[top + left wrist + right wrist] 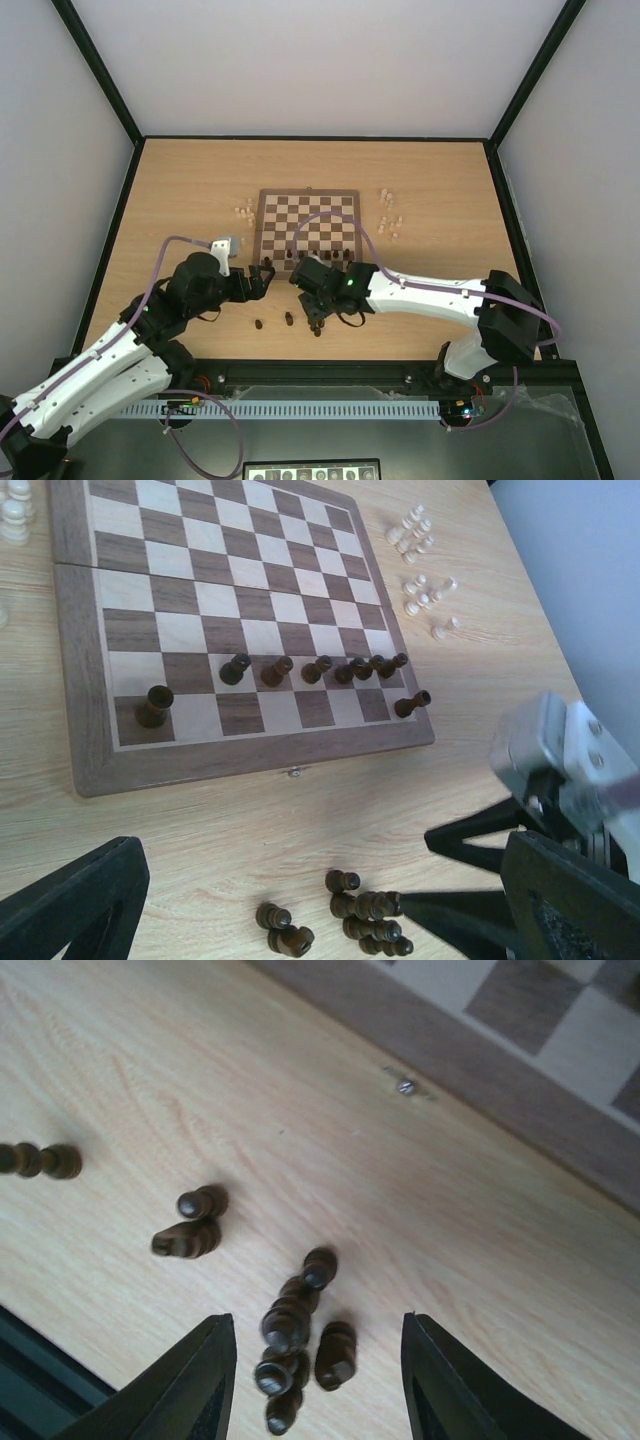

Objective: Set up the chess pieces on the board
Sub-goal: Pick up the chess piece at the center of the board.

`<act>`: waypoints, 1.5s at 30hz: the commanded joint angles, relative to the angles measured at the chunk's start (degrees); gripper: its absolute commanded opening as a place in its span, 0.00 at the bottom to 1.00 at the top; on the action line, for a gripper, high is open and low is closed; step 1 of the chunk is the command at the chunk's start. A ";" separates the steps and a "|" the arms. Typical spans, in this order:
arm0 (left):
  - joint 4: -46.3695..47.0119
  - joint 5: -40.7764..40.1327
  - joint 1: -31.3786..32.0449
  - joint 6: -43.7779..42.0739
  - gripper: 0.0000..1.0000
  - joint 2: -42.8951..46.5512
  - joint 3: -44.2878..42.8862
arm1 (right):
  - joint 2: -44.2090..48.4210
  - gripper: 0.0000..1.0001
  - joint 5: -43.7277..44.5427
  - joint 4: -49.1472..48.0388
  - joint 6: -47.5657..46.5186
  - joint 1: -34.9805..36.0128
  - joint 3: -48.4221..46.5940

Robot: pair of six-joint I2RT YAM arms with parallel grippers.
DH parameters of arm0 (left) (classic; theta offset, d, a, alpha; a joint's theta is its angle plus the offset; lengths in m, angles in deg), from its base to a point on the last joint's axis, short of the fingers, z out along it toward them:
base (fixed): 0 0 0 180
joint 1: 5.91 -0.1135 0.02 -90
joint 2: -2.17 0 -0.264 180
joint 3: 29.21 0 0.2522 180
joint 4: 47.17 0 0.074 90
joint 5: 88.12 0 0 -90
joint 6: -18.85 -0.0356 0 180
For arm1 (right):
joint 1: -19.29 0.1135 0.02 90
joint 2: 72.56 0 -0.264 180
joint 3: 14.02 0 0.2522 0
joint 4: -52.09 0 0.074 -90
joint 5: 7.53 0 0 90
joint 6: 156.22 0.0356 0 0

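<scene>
The board [306, 222] lies mid-table, also in the left wrist view [240, 630]. Several dark chess pieces stand on its near rows [300, 670]. A cluster of dark pieces [295, 1340] stands upright on the tabletop in front of the board [316, 325] [365, 920]. My right gripper [315, 1330] is open and hangs just above this cluster, one finger on either side [313, 308]. Two more dark pieces [190, 1222] stand left of it. My left gripper [262, 278] is open and empty by the board's near left corner.
Pale pieces stand in loose groups right of the board [390, 215] [420, 550] and left of it [244, 211]. One dark piece [40, 1160] stands apart at the left. The right arm's fingers and wrist camera [550, 750] show in the left wrist view.
</scene>
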 commanded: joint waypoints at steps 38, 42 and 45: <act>0.38 -4.41 0.54 2.78 0.99 9.16 0.69 | -9.57 0.13 5.62 2.78 1.85 3.85 -5.42; 0.58 -4.37 0.53 2.83 0.99 8.92 0.58 | -9.70 0.13 6.46 3.99 1.33 3.85 -6.99; 0.11 -4.46 0.54 2.78 0.99 9.15 0.45 | -9.86 0.29 6.61 4.54 1.28 3.84 -7.40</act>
